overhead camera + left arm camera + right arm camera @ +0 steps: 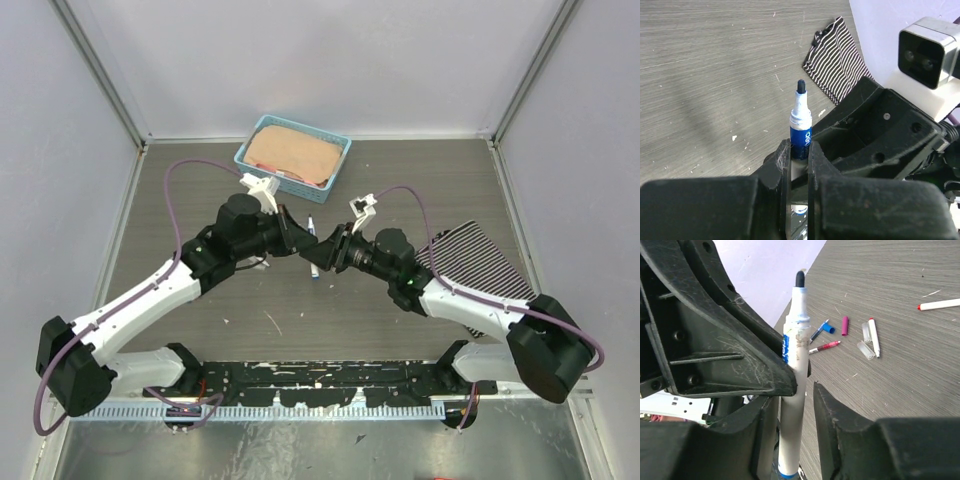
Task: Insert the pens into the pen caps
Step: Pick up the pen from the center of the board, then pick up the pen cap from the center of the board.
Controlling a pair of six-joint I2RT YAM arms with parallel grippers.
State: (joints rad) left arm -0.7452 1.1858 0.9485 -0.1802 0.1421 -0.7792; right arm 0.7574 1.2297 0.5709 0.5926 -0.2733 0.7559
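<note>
A pen (801,131) with a white barrel, a blue band and a dark tip stands upright in my left gripper (800,148), which is shut on it. In the top view both grippers meet over the middle of the table, the left gripper (299,240) facing the right gripper (331,250) across this pen (315,268). The same pen (795,340) runs between the fingers of my right gripper (796,392); a gap shows between the barrel and the right finger (832,410). On the table beyond lie a magenta pen cap (844,325) and a blue pen cap (828,328).
Loose on the table are a maroon pen (824,346), a red-tipped white pen (874,337), another red-tipped pen (940,304) and two clear tubes (866,350). A blue basket (340,160) stands at the back. A striped cloth (480,265) lies on the right.
</note>
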